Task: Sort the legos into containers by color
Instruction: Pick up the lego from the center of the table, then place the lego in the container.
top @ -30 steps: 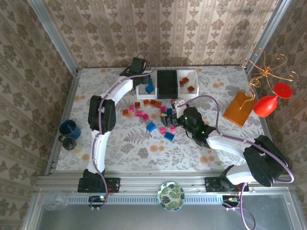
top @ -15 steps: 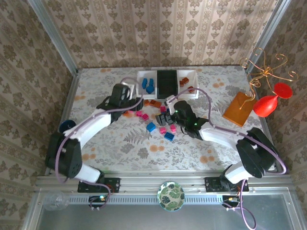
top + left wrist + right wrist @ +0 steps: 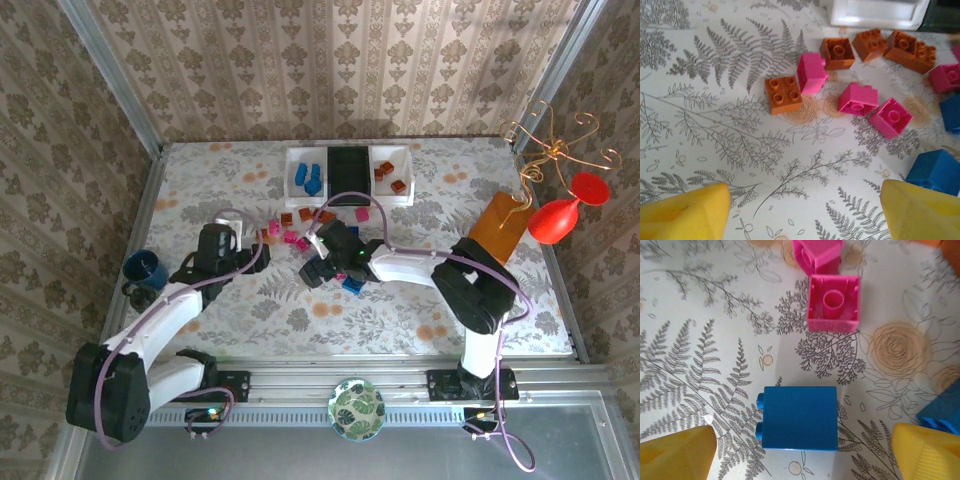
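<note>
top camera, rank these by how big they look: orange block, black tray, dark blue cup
1. orange block and black tray: they look about alike, so no ranking between them
2. dark blue cup: clearly smallest

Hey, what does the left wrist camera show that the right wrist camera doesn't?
Left wrist: whole orange bricks and a white tray's edge. Right wrist: a whole blue brick lying on its side, studs visible. Both: pink bricks, the fern-print tablecloth and open yellow fingers in the bottom corners.
</note>
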